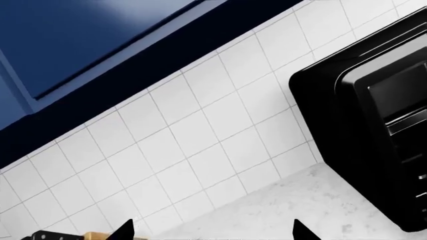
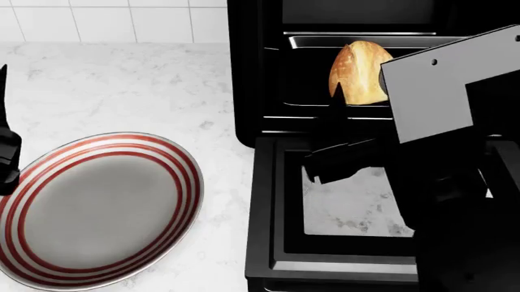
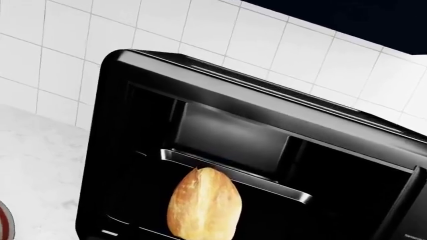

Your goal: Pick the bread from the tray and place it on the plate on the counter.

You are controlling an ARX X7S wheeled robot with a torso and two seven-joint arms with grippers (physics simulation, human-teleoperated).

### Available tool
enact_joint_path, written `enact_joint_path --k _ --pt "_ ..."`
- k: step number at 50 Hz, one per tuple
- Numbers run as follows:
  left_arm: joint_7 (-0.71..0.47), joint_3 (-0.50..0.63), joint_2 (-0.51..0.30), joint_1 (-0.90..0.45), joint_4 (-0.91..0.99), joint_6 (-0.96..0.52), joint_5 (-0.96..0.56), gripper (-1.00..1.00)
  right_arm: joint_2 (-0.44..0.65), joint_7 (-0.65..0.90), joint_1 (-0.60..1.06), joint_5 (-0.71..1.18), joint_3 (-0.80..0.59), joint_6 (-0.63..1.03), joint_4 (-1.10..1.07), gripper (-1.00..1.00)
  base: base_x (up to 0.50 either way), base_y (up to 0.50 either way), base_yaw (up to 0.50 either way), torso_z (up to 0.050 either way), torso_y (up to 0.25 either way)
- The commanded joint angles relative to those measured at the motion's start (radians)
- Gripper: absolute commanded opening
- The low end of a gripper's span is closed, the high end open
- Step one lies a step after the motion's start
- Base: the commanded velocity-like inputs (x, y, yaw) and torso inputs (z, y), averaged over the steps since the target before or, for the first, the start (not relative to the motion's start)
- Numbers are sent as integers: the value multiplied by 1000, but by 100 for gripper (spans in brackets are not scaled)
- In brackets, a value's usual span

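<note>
The bread (image 2: 360,72), a golden-brown roll, stands on end in the oven's mouth, resting on the silver tray (image 2: 309,41). My right gripper (image 2: 343,102) reaches in from below and is open near the bread's lower end, not yet holding it. In the right wrist view the bread (image 3: 203,205) fills the bottom centre on the tray (image 3: 267,186); the fingers are lost against the dark oven. The red-ringed plate (image 2: 175,159) lies on the white counter (image 2: 122,79) to the left. My left gripper (image 1: 213,236) is open and empty, at the plate's left edge (image 2: 7,152).
The black oven (image 2: 243,73) stands on the counter with its glass door (image 2: 268,207) folded down toward me, right of the plate. It also shows in the left wrist view (image 1: 360,125). White wall tiles (image 1: 200,135) run behind, under blue cabinets (image 1: 60,35).
</note>
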Motion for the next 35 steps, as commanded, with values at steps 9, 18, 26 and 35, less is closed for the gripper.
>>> enact_joint_path --k 9,18,26,35 --pt "-2 15 -7 -19 -12 50 -25 100 -43 -42 55 -33 -28 -26 110 100 0 0 0 0 0" --pt "-11 27 -19 -28 -11 59 -40 100 -50 -80 64 -66 -61 -94 202 100 0 0 0 0 0" --pt "-23 37 -26 -34 -9 70 -52 100 -56 -89 85 -77 -77 -105 245 100 0 0 0 0 0" --pt "-22 38 -38 -23 -3 82 -45 100 -64 -120 86 -113 -107 -180 329 100 0 0 0 0 0"
